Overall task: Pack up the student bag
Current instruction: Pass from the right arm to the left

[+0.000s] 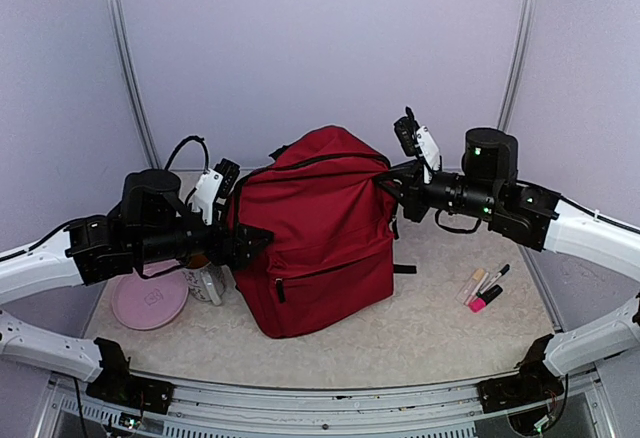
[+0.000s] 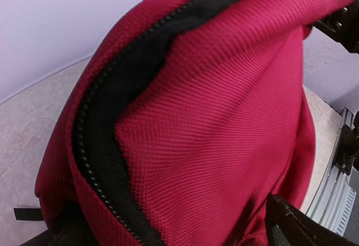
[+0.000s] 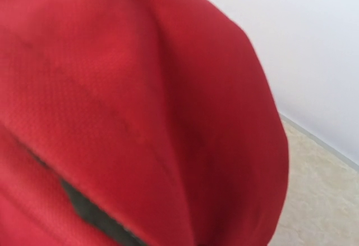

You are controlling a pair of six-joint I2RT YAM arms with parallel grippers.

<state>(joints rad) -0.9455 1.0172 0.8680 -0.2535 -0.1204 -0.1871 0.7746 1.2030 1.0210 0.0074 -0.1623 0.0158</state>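
Centre of table: student bag stands upright, front pocket facing the near edge, top leaning slightly back toward the rear wall. Left gripper is up against the bag's left side at about mid height. Left wrist view shows one dark finger bottom right and another dark shape at the bottom left edge, red fabric filling the space between them, so the jaws read as apart and not clamping anything. A black zip tape with teeth curves across the fabric in that view. Right gripper sits at the bag's upper right shoulder, touching or just beside it. It's dark on dark from above, and the right wrist view is blurred red fabric with no fingers showing, so I can't tell whether those jaws are apart or together. Left of the bag, partly under the left arm: pink round dish and a pale container just beside it. Right of the bag, well apart from it: small cluster of markers, one pink.
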